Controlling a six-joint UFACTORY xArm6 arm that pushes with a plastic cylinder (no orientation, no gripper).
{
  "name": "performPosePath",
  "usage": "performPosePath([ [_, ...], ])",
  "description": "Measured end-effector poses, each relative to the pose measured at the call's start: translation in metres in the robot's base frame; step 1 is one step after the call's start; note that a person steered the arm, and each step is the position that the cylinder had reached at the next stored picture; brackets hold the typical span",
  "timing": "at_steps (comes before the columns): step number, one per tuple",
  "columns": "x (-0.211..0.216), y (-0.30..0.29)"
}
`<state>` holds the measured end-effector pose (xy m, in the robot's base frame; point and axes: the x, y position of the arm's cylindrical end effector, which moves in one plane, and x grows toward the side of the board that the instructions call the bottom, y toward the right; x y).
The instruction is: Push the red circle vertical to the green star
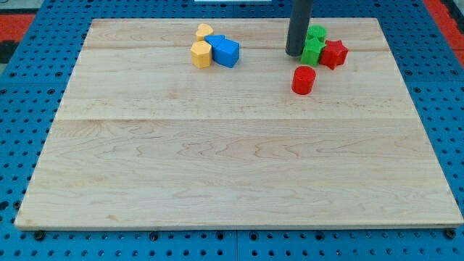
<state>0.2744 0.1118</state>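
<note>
The red circle (304,80) is a short red cylinder on the wooden board (232,159), right of centre near the view's top. Above it stands a cluster: the green star, a short green cylinder behind it, and a red star (334,54) to their right. My tip (294,54) is the lower end of the dark rod, touching or just left of the green star, and up and slightly left of the red circle, apart from it.
At the view's top left of centre lie a yellow heart-like block (204,31), a yellow hexagon-like block (201,54), a blue cube (227,52) and a second blue piece (214,42) behind it. Blue pegboard surrounds the board.
</note>
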Motion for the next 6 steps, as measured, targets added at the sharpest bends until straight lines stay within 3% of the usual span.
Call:
performPosePath([
  [1,0.0,-0.044],
  [2,0.049,-0.037],
  [3,0.075,0.009],
  [4,0.074,0.058],
  [6,0.024,0.108],
])
